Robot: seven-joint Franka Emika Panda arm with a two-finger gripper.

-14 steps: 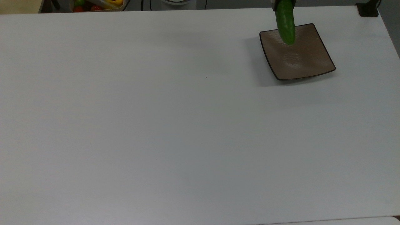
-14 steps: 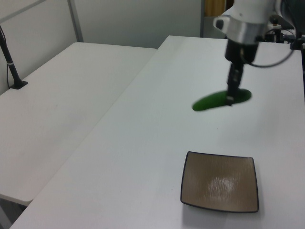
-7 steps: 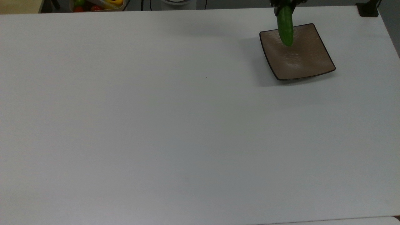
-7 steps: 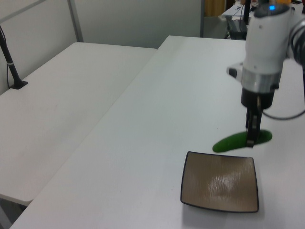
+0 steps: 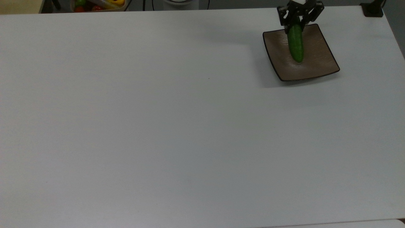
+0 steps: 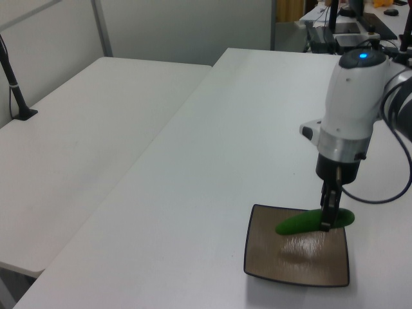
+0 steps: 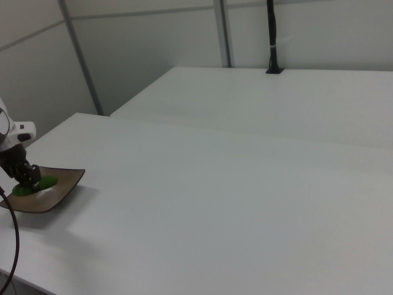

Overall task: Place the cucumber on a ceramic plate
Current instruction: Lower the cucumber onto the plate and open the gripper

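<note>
White table (image 5: 158, 126) — tool (image 5: 297, 23) clamped on cucumber (image 5: 296, 46) over brown plate (image 5: 319, 63).

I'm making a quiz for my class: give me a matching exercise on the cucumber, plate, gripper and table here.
Things:
1. cucumber
2. plate
3. gripper
4. table

Descriptions:
A. white and flat
B. brown and square
C. shut on one end of a vegetable
D. green, over the plate

Pairs: 1-D, 2-B, 3-C, 4-A

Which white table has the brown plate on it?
The white table under the claw holds the brown plate with the cucumber; the neighbouring table doesn't.
</note>
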